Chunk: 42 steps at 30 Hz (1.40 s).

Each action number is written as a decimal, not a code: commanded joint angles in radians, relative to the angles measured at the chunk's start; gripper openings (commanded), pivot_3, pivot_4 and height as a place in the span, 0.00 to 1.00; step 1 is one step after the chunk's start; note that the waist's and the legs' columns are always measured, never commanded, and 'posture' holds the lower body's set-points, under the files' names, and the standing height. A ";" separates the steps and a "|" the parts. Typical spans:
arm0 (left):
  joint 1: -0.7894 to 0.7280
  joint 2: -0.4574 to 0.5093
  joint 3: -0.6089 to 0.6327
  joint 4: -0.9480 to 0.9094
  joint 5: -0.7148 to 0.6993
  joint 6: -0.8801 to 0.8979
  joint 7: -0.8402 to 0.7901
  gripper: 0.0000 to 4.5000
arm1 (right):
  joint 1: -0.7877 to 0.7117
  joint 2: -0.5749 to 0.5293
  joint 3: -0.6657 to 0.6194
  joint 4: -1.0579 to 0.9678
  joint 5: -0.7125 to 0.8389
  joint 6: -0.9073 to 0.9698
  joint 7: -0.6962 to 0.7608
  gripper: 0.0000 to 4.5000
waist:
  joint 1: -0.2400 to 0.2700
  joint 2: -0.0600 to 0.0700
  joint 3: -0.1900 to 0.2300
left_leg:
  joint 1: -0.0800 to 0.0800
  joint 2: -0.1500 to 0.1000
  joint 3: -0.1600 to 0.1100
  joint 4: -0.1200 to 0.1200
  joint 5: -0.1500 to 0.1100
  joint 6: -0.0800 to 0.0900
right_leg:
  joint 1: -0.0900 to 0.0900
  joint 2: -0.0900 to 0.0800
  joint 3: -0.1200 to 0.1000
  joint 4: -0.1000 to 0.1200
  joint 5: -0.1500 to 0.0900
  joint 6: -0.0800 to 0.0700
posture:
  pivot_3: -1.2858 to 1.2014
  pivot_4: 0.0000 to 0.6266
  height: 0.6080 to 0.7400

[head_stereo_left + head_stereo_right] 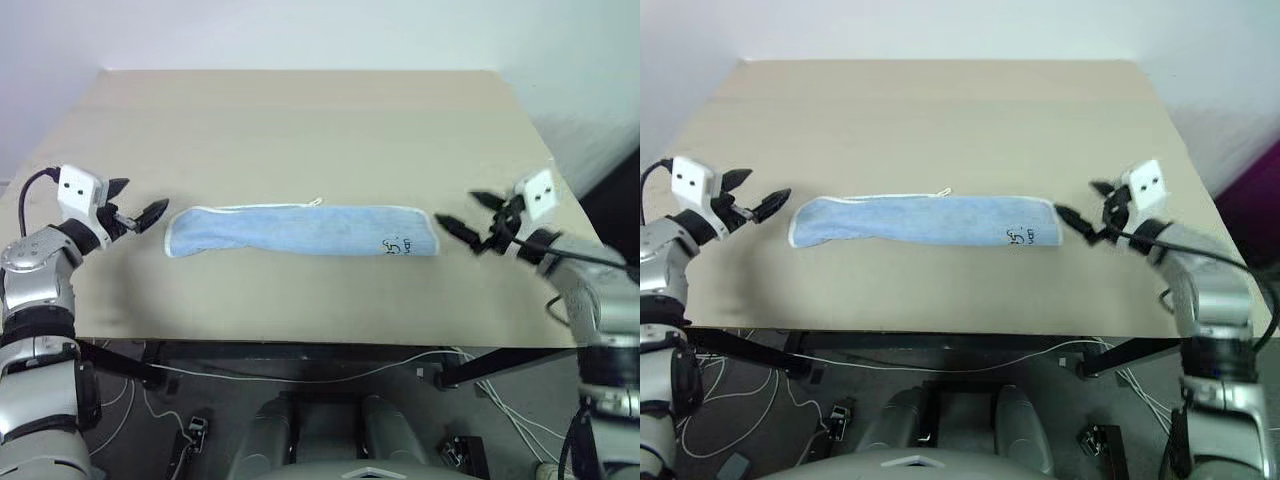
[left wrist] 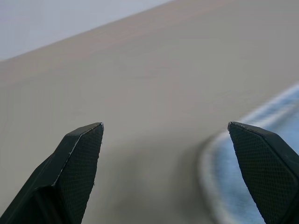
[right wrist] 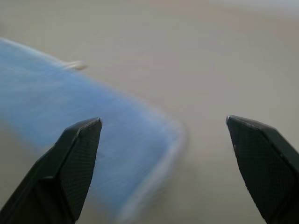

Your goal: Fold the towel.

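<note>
Both arms' fingers spread, flanking folded towel.

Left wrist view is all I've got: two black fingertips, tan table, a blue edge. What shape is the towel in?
Observer: The light blue terry towel lies as a long narrow strip across the tan wooden table.
Operator: Is the right gripper holding its end?
Observer: No. The right gripper is open, just off the strip's right end, not touching it.
Operator: And my left gripper?
Observer: The left gripper is open too, beside the left end, apart from the cloth.
Operator: Any markings?
Observer: A small dark printed mark sits near the right end.
</note>
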 commanded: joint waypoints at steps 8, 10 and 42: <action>0.185 -0.039 -0.101 -0.472 -0.090 0.152 -0.188 0.99 | 0.108 0.255 -0.309 -0.132 0.643 0.586 -0.505 1.00 | 0.002 0.000 0.000 | 0.000 0.000 -0.001 -0.001 0.000 0.000 | 0.001 -0.001 0.001 -0.002 0.000 0.000 | 0.52 0.24 1.00; 0.196 -0.045 -0.108 -0.512 -0.097 0.167 -0.191 0.99 | 0.102 0.293 -0.321 -0.112 0.719 0.597 -0.613 1.00 | 0.001 0.000 0.000 | 0.000 0.000 -0.001 -0.002 0.000 0.000 | 0.001 0.000 0.001 -0.002 0.000 0.000 | 0.52 0.24 1.00; 0.350 -0.088 -0.173 -0.804 -0.148 0.295 -0.212 1.00 | -0.081 0.499 -0.254 0.169 0.823 0.077 -1.161 0.35 | -0.025 -0.002 -0.003 | 0.011 0.001 0.000 -0.003 0.000 0.000 | 0.012 0.001 0.000 -0.004 0.000 0.000 | 0.52 0.24 1.00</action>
